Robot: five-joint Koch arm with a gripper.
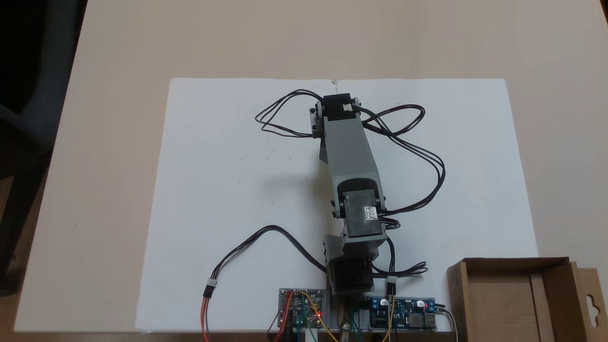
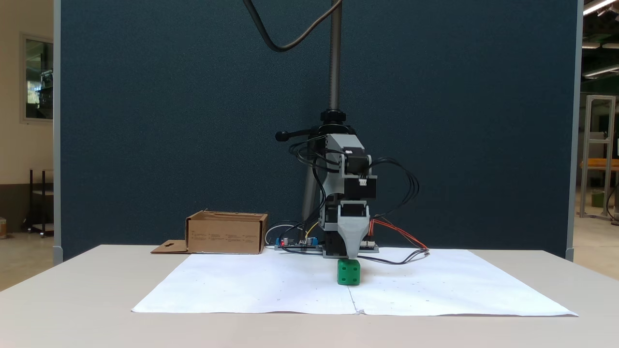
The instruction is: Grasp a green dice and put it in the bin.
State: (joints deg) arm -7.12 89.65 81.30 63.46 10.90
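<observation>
Hovering tip-down just above the green dice (image 2: pixel 349 272) at lower centre, the gripper (image 2: pixel 353 256) is mid-approach, jaw state unreadable; next comes descent and closing, bin (image 2: pixel 226 233) waiting left.

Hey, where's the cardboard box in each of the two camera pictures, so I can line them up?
Top-down fixed view: the bin sits at the bottom right corner, beside the white paper sheet, its keyhole flap at the right edge.
Front fixed view: the bin stands left of centre, behind the sheet, its flap lying flat to the left.
Shared landmark: the circuit boards at the arm's base, next to the bin.
</observation>
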